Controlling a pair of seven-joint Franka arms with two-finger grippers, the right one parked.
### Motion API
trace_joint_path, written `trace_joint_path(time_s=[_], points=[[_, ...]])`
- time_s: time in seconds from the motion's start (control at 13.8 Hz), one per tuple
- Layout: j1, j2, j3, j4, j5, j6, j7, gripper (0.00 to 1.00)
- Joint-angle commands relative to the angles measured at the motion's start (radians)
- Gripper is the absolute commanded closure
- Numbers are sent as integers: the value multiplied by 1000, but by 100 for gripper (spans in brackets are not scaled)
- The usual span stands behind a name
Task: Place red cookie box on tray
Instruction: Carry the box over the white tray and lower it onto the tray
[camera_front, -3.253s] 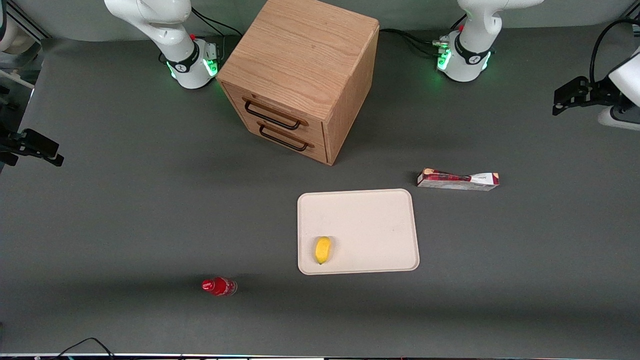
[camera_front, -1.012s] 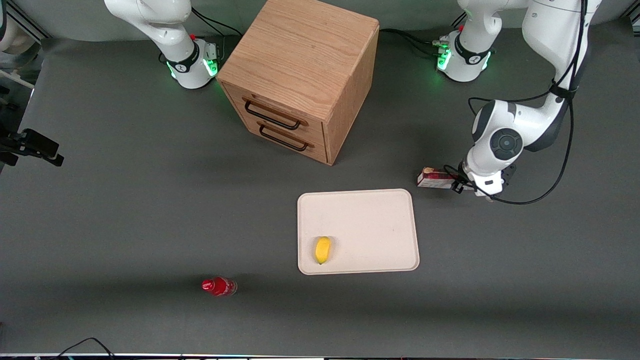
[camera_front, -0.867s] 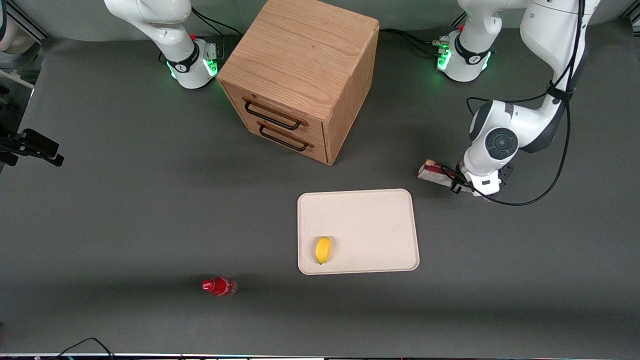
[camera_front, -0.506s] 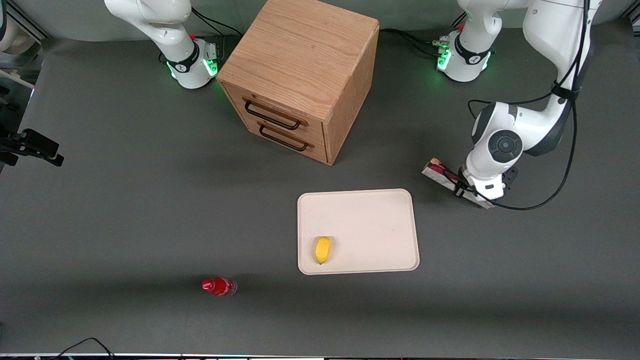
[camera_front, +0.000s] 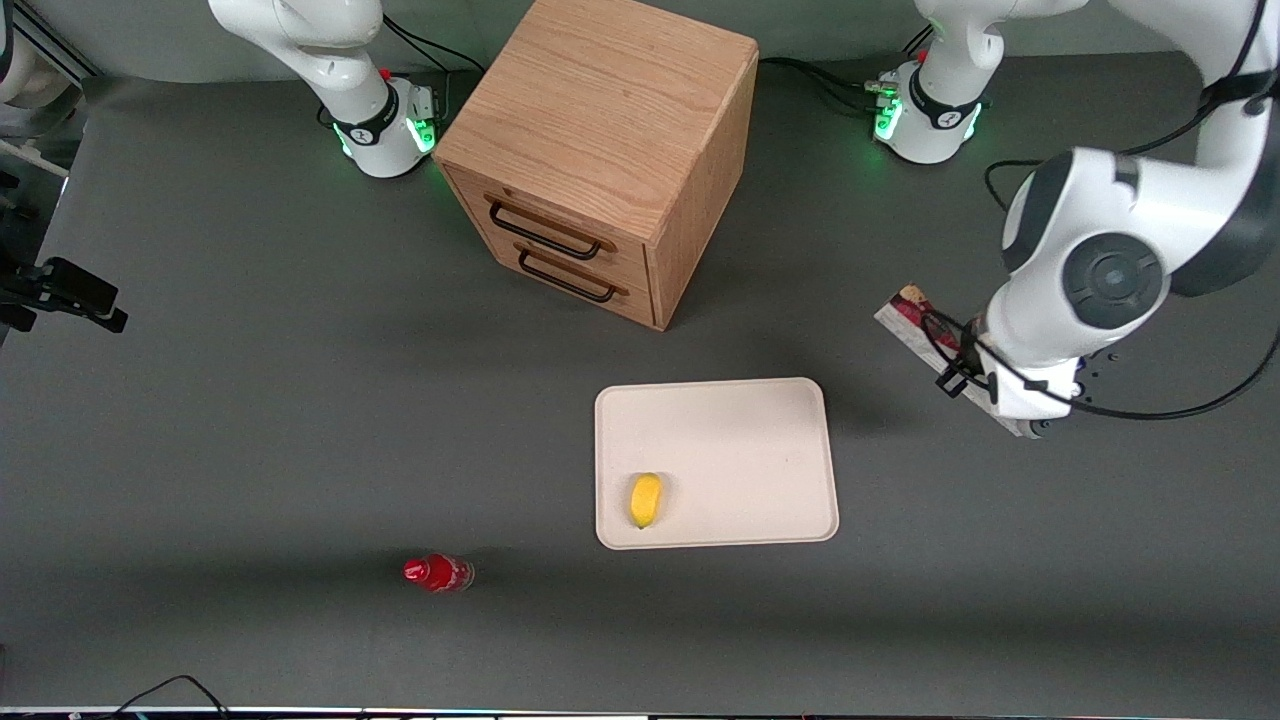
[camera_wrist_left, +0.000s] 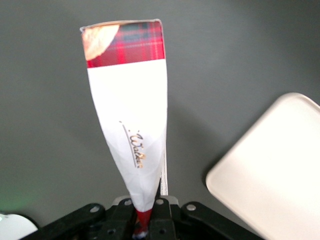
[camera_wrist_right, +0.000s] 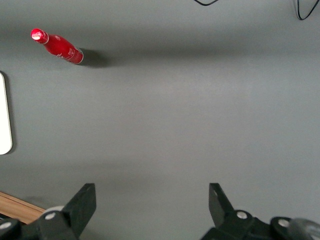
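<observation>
My left gripper (camera_front: 985, 385) is shut on the red cookie box (camera_front: 915, 318) and holds it lifted off the table, beside the tray toward the working arm's end. The box is tilted; its red end shows on one side of the wrist and its white section on the other in the front view. In the left wrist view the box (camera_wrist_left: 131, 115) runs out from between the shut fingers (camera_wrist_left: 162, 220), white section first, red plaid end farthest out. The cream-white tray (camera_front: 760, 440) lies flat on the table with a yellow fruit (camera_front: 646, 499) on it; a corner of the tray (camera_wrist_left: 280, 170) also shows in the left wrist view.
A wooden drawer cabinet (camera_front: 600, 150) stands farther from the front camera than the tray. A small red bottle (camera_front: 437, 573) lies nearer the camera, toward the parked arm's end; it also shows in the right wrist view (camera_wrist_right: 57, 46). Grey table all round.
The arm came in, closed on the box, lifted it off the table and turned it. The box and gripper are now higher than half a second ago.
</observation>
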Motion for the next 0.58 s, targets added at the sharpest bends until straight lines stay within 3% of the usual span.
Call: trace_joint_path(time_s=[0.0,0.22,0.51], points=[[-8,54,-58,153,-19,-69,151,100],[-10,199,-178,240,-10,-43,225,100],[-27,434,-253,271,131,99,245,100]])
